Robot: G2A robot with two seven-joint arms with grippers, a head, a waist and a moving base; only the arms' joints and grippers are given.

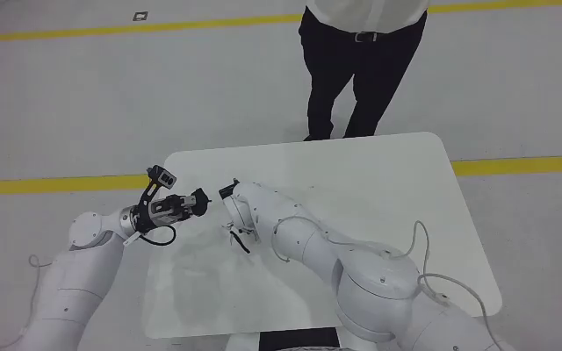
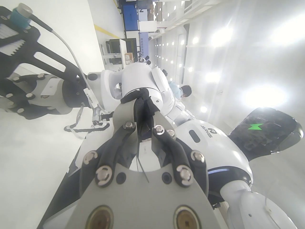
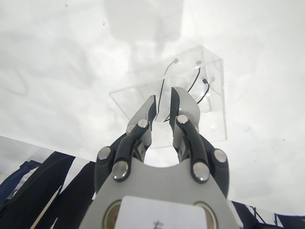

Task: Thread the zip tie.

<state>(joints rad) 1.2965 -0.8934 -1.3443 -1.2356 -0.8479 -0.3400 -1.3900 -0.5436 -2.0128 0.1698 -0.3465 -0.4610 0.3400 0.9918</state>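
2 arms, top view: they meet over the left part of the white table [image 1: 395, 175]. My left gripper [image 1: 200, 204] sits left of centre, pointing at my right arm [image 1: 290, 232], which comes in from the lower right.
Left jaws, left wrist view: clenched tip to tip at the frame's centre, grasping a black zip tie [image 2: 143, 171].
Zip tie, left wrist view: a thin black strip running from between my fingers [image 2: 128, 113] back toward the lower centre.
Right arm, left wrist view: its wrist and black camera bracket [image 2: 35, 55] sit in the left half, above the table.
Right jaws, right wrist view: released. My right gripper [image 3: 163, 106] is at centre, fingers apart, tips down at a clear box [image 3: 214, 91].
Clear box, right wrist view: stands on the table, just right of centre.
Loose zip ties [image 3: 195, 79], right wrist view: several black ones lie in the box. 1 runs up between my parted fingers, close along 1 pad; I cannot tell whether it touches.
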